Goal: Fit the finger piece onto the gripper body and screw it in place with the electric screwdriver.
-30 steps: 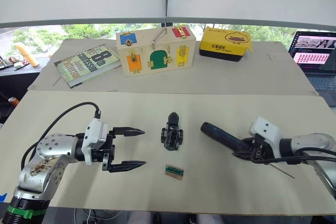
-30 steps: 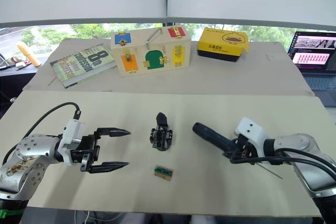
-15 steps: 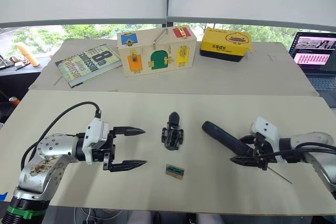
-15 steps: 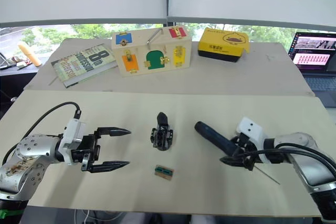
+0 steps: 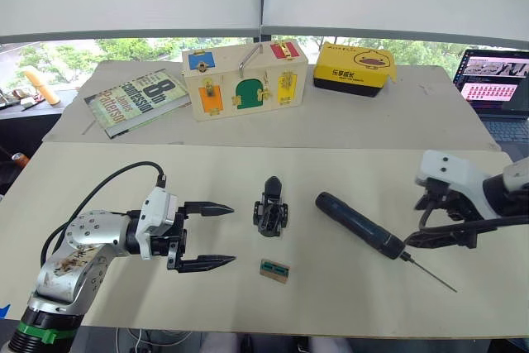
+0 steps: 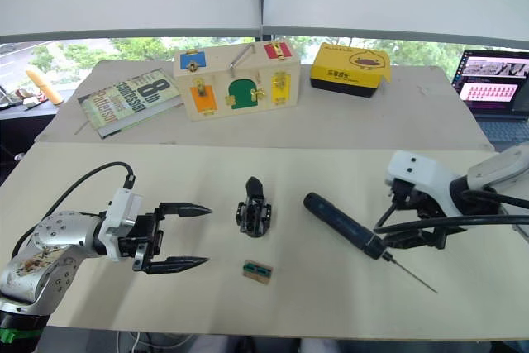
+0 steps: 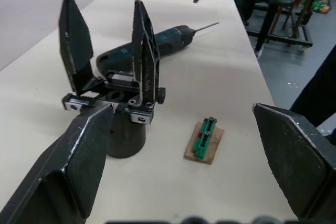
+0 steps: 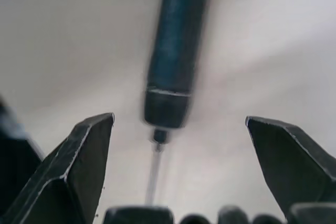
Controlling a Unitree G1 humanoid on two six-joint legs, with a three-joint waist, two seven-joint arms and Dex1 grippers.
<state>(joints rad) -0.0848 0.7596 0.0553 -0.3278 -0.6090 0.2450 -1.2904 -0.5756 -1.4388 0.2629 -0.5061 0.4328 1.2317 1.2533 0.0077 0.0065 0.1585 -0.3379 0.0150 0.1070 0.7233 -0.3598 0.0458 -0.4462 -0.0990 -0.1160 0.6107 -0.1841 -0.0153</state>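
I take the gripper body as my landmark; it stands upright in the middle of the table, pointed black fingers up. Since a second ago my right gripper has let go of the electric screwdriver and pulled back, away from the gripper body and off the handle. Its fingers are spread wide and hold nothing; in the right wrist view the handle and thin bit lie between and beyond the fingertips without touching them. The screwdriver now lies flat on the table to the right of the gripper body, thick end toward it and metal bit pointing away, toward me. Earlier it was clamped near the bit end and the bit sat about as far from the gripper body as now.

My left gripper sits to the left of the gripper body, well short of touching it, fingers wide apart and empty. It has edged a little closer to the gripper body than before. The small green-and-tan card lies just in front of the gripper body, unmoved. I cannot make out a separate loose finger piece.
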